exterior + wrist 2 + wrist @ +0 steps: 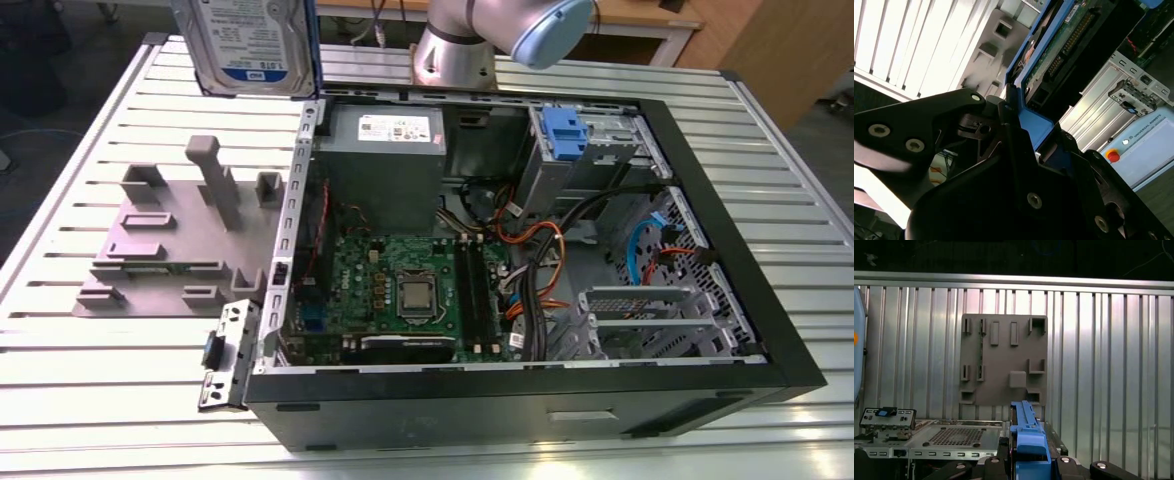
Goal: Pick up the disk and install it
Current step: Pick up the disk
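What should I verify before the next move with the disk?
1. Grip: ok, tool is shut on the disk.
2. Disk up in the air, apart from the fixture: ok.
3. Case open: ok.
4. Blue latch released: cannot tell.
5. Cables out of the path: cannot tell.

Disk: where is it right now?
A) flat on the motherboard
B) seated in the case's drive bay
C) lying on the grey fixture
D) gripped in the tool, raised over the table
D: in the exterior view the disk is up above the table beside the case's back corner, and in the first wrist view the tool is closed on its blue rail.
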You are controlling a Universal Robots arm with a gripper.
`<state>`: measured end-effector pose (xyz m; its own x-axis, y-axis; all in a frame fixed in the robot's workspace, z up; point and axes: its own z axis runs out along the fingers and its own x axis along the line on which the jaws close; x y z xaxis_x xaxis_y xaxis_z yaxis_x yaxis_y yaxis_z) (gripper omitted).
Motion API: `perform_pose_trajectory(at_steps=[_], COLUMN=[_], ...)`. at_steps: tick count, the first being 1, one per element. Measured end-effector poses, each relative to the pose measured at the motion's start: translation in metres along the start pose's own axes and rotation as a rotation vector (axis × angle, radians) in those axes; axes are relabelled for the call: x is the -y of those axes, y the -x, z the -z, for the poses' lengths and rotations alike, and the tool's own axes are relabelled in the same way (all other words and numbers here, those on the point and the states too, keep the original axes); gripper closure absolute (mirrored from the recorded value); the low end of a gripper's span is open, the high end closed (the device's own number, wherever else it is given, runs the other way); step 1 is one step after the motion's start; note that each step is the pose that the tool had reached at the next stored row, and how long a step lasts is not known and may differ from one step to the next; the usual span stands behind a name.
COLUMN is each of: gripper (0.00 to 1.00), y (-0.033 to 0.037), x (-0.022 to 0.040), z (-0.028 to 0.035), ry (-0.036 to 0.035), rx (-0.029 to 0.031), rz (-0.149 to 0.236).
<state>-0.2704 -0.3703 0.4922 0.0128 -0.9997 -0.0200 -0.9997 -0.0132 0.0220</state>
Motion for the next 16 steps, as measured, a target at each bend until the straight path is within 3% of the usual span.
perform_pose_trajectory(at_steps=[16], gripper=[0.63], y=[-0.0003], x=[0.0243], z=[0.0005], ry=[0.0000], rx=[0.0000], rz=[0.000])
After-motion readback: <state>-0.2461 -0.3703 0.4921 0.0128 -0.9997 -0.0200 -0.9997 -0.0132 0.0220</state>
